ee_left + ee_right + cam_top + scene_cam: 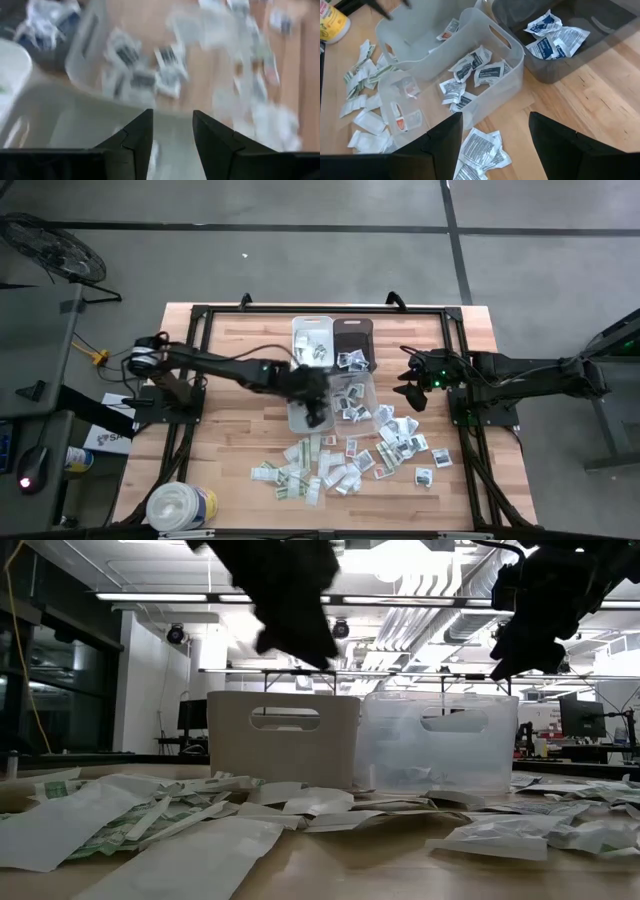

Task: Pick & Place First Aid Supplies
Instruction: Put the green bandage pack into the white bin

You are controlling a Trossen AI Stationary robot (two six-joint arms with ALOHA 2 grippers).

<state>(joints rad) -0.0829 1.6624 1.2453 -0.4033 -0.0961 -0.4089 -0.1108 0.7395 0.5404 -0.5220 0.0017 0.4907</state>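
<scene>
From above, the left gripper (312,402) hangs over the near-left bin (296,418) of a cluster of four bins in the middle of the table (230,445). Whether its fingers are parted cannot be told from here. The right gripper (412,392) hovers just right of the cluster, over bare wood, near the packets (345,465) scattered across the front half of the table. More packets lie in the clear bin (355,398), the dark bin (353,345) and the white bin (313,340). A big white tub (180,507) stands at the front left corner.

From table height, packets (150,825) spread across the foreground, with a white-looking bin (283,750) and a clear bin (440,755) side by side behind them. Both arms show only as dark shapes overhead, so this view tells nothing about the fingers.

The left wrist camera, which is blurred, shows what the others do not: the left gripper (172,132) has its fingers apart with nothing between them, above a bin wall (75,120), with packets (145,75) lying in the clear bin beyond.

The right wrist camera shows the right gripper (495,135) part open and empty, above a loose packet (480,150) on the wood beside the clear bin (507,75). It also shows packets (470,72) inside that bin, several in the dark bin (600,40), and a greenish heap (362,75) farther off.
</scene>
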